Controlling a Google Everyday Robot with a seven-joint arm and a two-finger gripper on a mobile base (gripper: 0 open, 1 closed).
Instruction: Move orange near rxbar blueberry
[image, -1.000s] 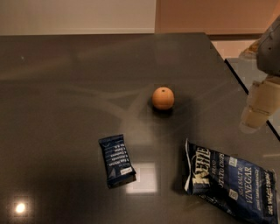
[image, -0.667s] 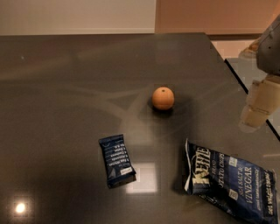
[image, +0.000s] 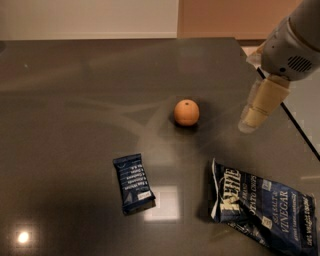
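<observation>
The claw (image: 251, 119) hangs over the right side of the table (image: 75, 100), close to its right edge, at the end of a pale grey arm (image: 290, 47) that comes in from the upper right. It is released, not clenched. The orange (image: 186, 112) sits to its left, apart from it, near the table's middle. The bar (image: 133, 183) lies flat, well apart from the orange, down and left. A chip bag (image: 262, 206) lies below the claw.
</observation>
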